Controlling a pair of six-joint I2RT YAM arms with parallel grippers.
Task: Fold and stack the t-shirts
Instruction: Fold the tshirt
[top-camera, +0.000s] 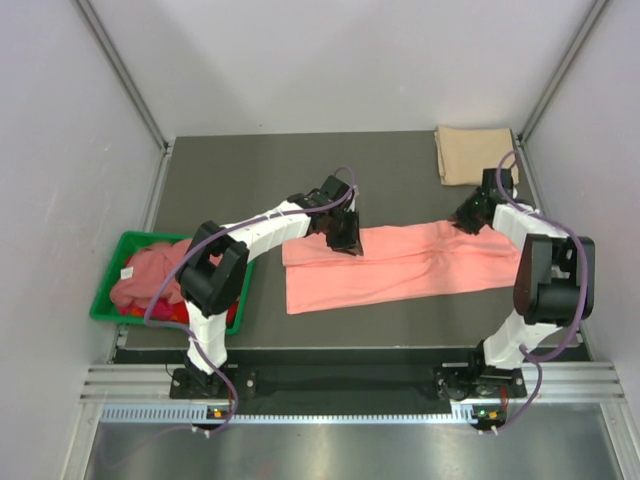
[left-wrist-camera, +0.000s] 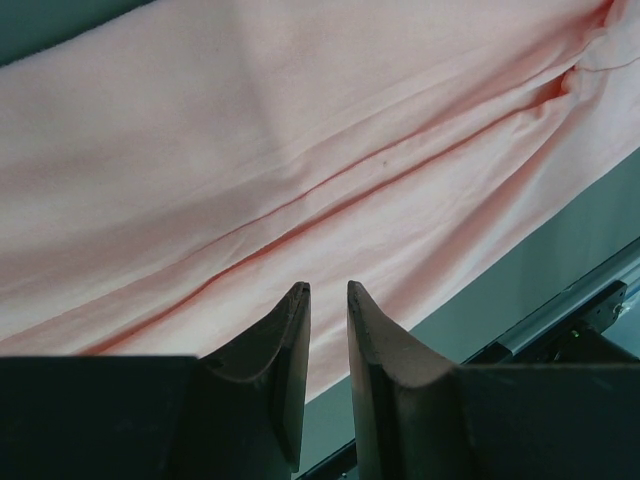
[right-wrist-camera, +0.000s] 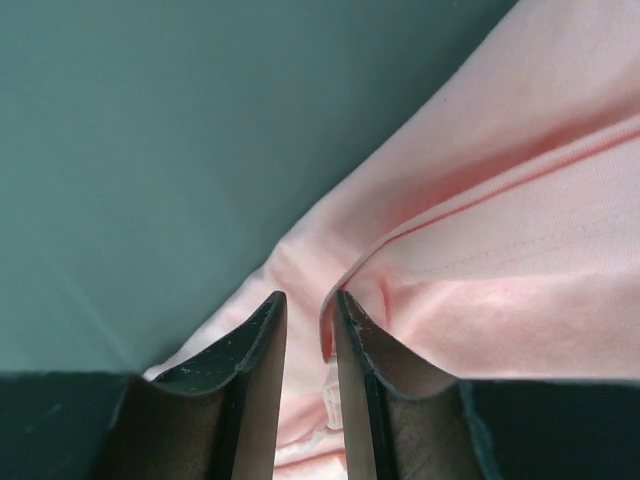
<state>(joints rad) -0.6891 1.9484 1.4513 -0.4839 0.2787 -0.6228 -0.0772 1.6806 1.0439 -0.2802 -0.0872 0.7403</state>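
A salmon-pink t-shirt (top-camera: 400, 265) lies on the dark table as a long folded band, from the middle to the right. My left gripper (top-camera: 345, 240) hovers over the band's left part. In the left wrist view its jaws (left-wrist-camera: 328, 288) stand apart with nothing between them, and the shirt (left-wrist-camera: 300, 150) is spread below. My right gripper (top-camera: 470, 222) is at the band's far edge, right of the middle. Its jaws (right-wrist-camera: 308, 295) are apart, and a folded edge of the shirt (right-wrist-camera: 520, 200) rests against the inner face of one finger. A tan-beige t-shirt (top-camera: 472, 152) lies folded at the back right.
A green bin (top-camera: 106, 285) at the left table edge holds crumpled pink cloth (top-camera: 150, 272) over a bit of red cloth (top-camera: 176, 313). Grey walls close in on both sides. A metal rail runs along the near edge by the arm bases.
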